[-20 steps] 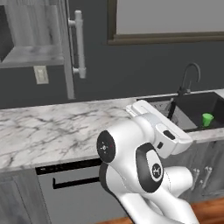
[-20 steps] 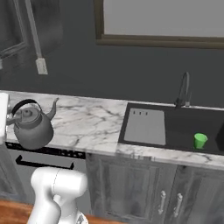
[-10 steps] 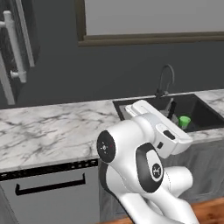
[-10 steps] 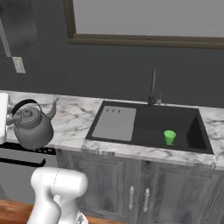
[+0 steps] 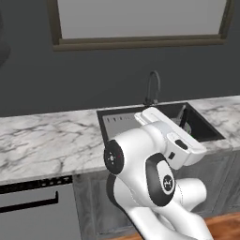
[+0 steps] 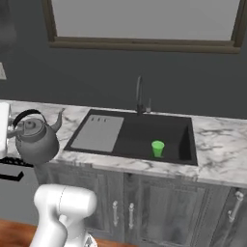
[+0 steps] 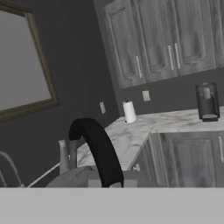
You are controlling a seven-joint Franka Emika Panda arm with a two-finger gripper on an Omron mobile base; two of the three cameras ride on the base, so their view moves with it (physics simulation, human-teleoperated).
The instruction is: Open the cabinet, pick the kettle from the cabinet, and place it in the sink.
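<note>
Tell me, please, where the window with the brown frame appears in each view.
Left base view: the window runs along the top edge, above the faucet.
Right base view: the window runs along the top edge.
Hand view: the window is at the upper left, left of the kettle.
Shared landmark: the marble counter.

White rounded arm (image 5: 154, 178) w/ black joint discs, small marks.

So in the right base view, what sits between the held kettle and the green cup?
The sink's grey flat insert panel and a stretch of bare black basin floor lie between the kettle and the green cup.
</note>
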